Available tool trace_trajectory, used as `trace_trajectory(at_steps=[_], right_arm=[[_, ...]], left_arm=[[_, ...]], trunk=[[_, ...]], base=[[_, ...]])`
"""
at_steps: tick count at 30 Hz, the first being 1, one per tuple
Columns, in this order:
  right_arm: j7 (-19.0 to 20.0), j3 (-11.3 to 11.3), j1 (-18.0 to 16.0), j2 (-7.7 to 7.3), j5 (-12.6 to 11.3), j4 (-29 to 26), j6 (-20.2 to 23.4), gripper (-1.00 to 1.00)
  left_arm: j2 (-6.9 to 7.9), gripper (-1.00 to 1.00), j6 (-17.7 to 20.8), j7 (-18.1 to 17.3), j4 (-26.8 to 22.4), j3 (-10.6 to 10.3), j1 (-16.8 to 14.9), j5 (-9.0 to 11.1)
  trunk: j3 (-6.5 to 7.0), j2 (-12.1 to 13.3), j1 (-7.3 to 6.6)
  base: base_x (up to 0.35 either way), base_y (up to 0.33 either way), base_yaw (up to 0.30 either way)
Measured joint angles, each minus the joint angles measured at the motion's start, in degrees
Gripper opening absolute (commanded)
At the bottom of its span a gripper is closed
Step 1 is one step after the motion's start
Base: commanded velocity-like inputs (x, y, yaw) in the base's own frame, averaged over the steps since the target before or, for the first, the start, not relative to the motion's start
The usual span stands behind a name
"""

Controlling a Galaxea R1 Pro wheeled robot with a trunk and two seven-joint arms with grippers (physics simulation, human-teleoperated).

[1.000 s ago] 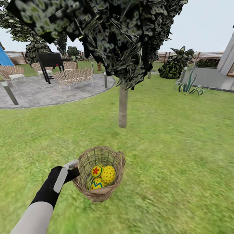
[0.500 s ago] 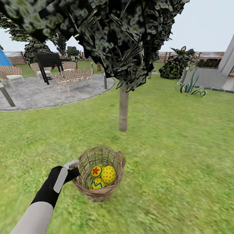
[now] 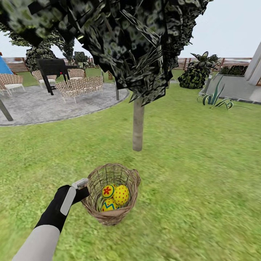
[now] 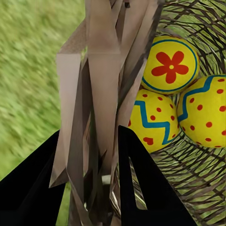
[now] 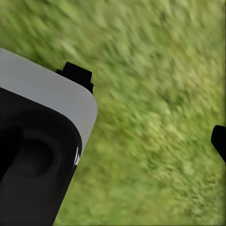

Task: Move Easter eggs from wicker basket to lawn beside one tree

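Behind basket rim (image 4: pixel 101 94), left gripper (image 4: pixel 92 181) fingertips hidden, eggs (image 3: pixel 115 197) overlapping

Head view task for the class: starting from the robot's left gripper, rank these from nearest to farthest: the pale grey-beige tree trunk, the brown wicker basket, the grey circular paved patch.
1. Brown wicker basket: its rim is in the left gripper.
2. Pale grey-beige tree trunk: on the lawn beyond the basket.
3. Grey circular paved patch: farthest, behind and to the left, holding the chairs.
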Motion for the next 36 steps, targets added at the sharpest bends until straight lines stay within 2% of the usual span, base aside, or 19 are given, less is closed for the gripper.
trace_trajectory(at_steps=[10,25,36], right_arm=[[-0.08,0.24,0.17,-0.37,0.73,-0.35,0.01,1.00],[-0.18,0.08,0.17,-0.03,0.00,-0.35,0.07,1.00],[-0.10,0.08,0.17,-0.28,0.40,-0.35,0.07,1.00]], left_arm=[[-0.19,-1.00,-0.10,0.01,-0.01,-0.06,0.00,0.44],[-0.19,-1.00,-0.02,0.02,0.00,-0.06,0.01,0.10],[-0.11,-1.00,-0.06,-0.01,0.00,-0.04,0.00,0.28]], trunk=[[0.00,0.00,0.00],[0.00,0.00,0.00],[0.00,0.00,0.00]], base=[[0.312,0.000,0.000],[0.312,0.000,0.000],[0.312,0.000,0.000]])
